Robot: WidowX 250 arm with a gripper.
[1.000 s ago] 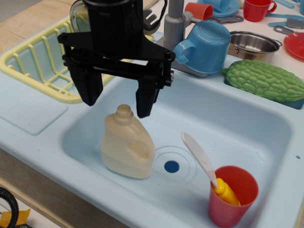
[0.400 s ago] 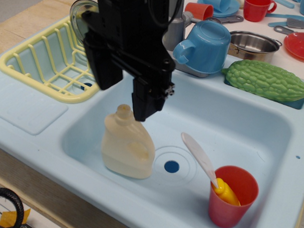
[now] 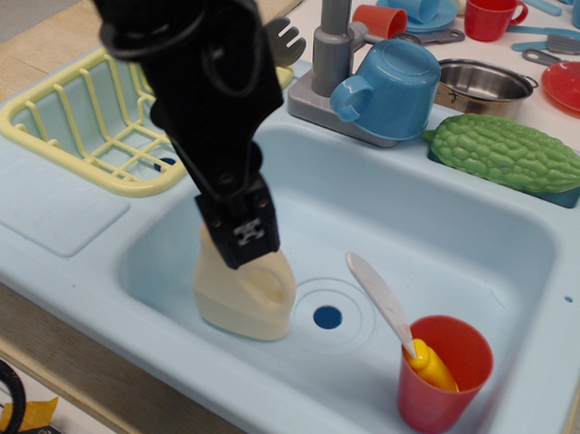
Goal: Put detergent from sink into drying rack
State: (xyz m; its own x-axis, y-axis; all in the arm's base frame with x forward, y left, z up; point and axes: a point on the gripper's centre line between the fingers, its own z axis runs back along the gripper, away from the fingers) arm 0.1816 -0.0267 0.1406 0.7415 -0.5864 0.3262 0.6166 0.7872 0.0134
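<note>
The cream-beige detergent (image 3: 246, 301) stands upright in the left part of the light blue sink (image 3: 461, 232), left of the dark blue drain (image 3: 327, 317). My black gripper (image 3: 236, 238) has come down over the jug's top and hides its cap and neck. Only one finger (image 3: 241, 242) shows, lying against the jug's front upper side. The other finger is hidden, so I cannot tell whether the jaws have closed on it. The pale yellow drying rack (image 3: 74, 124) sits at the left beyond the sink rim, partly behind my arm.
A red cup (image 3: 442, 375) with a yellow-handled white spoon (image 3: 378, 291) stands at the sink's front right. A grey faucet (image 3: 332, 38), a blue cup (image 3: 390, 87), a green gourd (image 3: 507, 153) and a steel pot (image 3: 480, 86) line the back rim.
The gripper has turned and dropped from above the jug onto its top, now covering the cap. The jug, cup and spoon have not moved.
</note>
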